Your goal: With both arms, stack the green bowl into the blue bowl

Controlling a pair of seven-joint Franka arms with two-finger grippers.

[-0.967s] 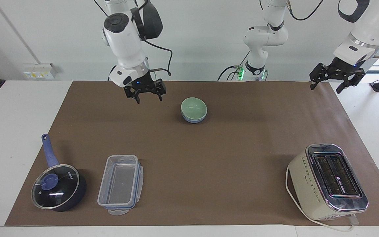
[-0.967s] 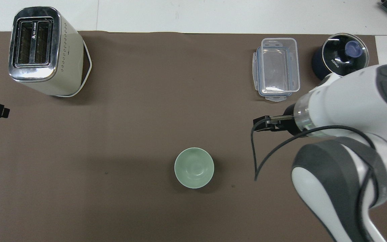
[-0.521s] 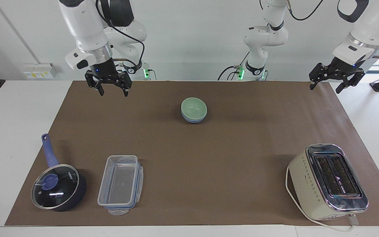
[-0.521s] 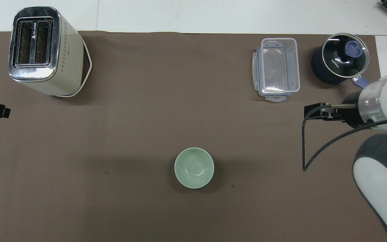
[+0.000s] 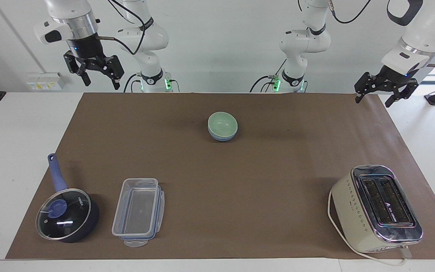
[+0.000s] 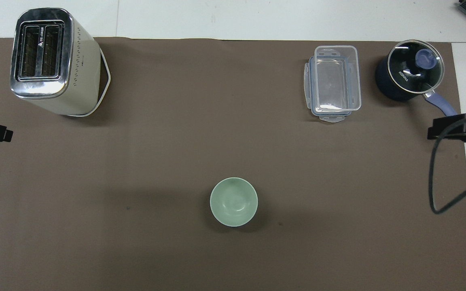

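Facing view: the green bowl point(image 5: 222, 123) is seen nested in the blue bowl point(image 5: 222, 136), at 12 o'clock from tabletop centre. The right pincer point(image 5: 98, 76) and left pincer point(image 5: 376, 97) are raised, both spread open, empty.

Overhead view: the green bowl point(image 6: 234, 201) is seen at 6 o'clock; the toaster point(image 6: 51, 60) stands at 10 o'clock.

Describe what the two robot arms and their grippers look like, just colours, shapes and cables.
Both arms are glossy white with rounded jointed segments, dark grey caps at some joints and a silver ring at each wrist. Each ends in a black two-finger gripper: the right gripper shows a small blue light above it and a thin black cable looping off the wrist; the left gripper hangs under a white angular wrist housing. Green lights glow at the bases.
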